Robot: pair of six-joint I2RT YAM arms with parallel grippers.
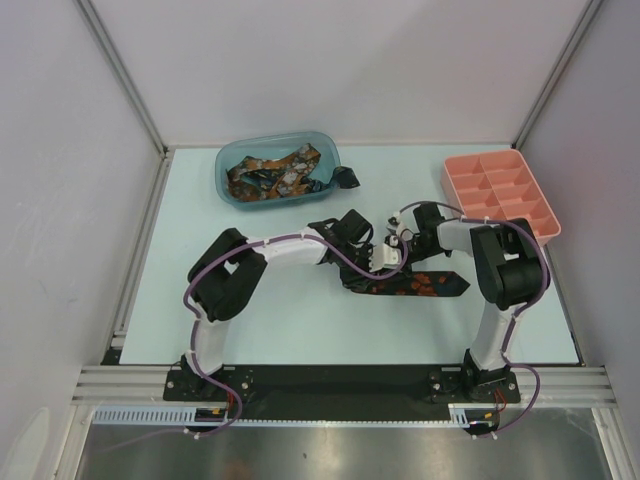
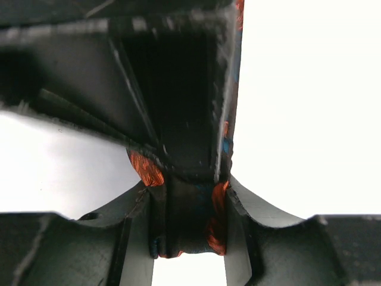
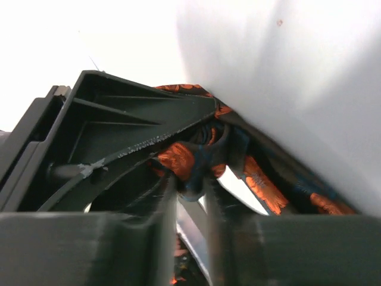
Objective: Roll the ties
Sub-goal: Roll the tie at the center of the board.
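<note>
Tabletop (image 1: 280,330): both bent arms (image 1: 290,248) meet at tie (image 1: 425,284).

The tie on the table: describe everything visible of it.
The tie is a long, narrow strip of dark, woven-looking fabric with orange-red blotches. Most of it lies flat on the table, running left to right in front of the arms. Its left part is gathered up where both pincers meet. The left pincer clamps a fold of it, and the right pincer is at the bundle, its grip unclear.
</note>
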